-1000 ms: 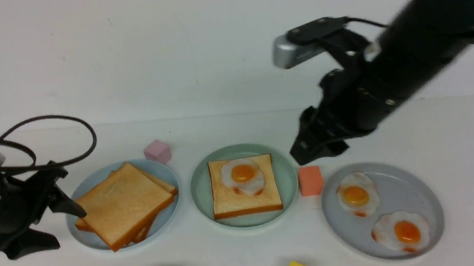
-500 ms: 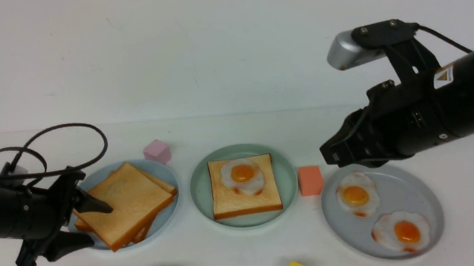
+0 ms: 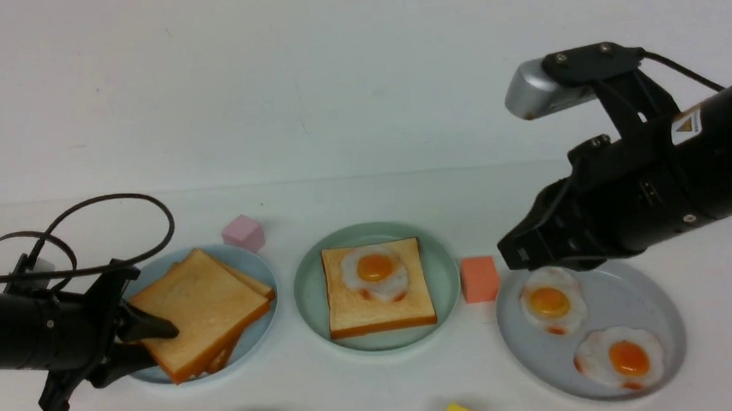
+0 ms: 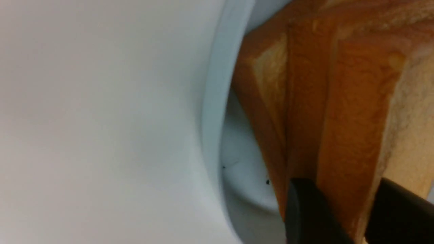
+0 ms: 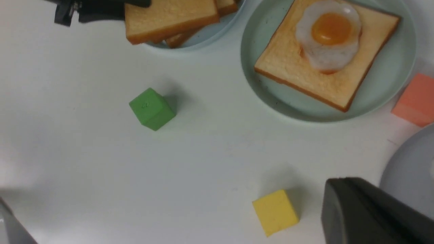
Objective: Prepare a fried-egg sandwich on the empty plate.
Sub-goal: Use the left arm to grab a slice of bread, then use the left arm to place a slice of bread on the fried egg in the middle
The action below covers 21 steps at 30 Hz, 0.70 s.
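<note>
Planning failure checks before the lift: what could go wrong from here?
1. The left pincer has the top toast slice near one edge only, so it may sag or swivel once lifted.
2. The slice rests on other toast on the pale blue plate; a lower slice might drag along.
3. The fried egg lies loose on its slice; a skewed drop could push it off.

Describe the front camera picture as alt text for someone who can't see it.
A black left gripper grasps the top golden toast slice on a pale blue plate; a round mint-green plate holds toast topped with a fried egg.
</note>
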### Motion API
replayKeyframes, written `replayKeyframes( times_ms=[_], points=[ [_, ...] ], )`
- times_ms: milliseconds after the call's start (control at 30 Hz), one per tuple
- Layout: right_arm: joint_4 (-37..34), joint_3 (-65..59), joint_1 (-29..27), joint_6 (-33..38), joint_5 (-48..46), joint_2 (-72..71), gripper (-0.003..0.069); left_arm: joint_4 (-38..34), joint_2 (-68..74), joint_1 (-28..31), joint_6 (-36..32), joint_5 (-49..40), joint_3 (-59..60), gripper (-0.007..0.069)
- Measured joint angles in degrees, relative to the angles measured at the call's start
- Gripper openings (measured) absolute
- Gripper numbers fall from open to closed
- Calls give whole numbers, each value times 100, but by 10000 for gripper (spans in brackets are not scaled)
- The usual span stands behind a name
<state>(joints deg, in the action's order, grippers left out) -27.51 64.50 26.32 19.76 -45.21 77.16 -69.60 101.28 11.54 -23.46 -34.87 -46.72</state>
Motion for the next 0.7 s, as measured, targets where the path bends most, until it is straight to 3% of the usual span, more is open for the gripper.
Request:
replayKeyframes(
  times_ms=[433,700],
  points=[
    [0,-2,0,-17,-250,-136,-7,200,-405,0,-614,-767,-166,212],
    [6,-2,-5,-17,-327,-289,-3,724,-1011,-50,-921,-1294,-750,202]
  ],
)
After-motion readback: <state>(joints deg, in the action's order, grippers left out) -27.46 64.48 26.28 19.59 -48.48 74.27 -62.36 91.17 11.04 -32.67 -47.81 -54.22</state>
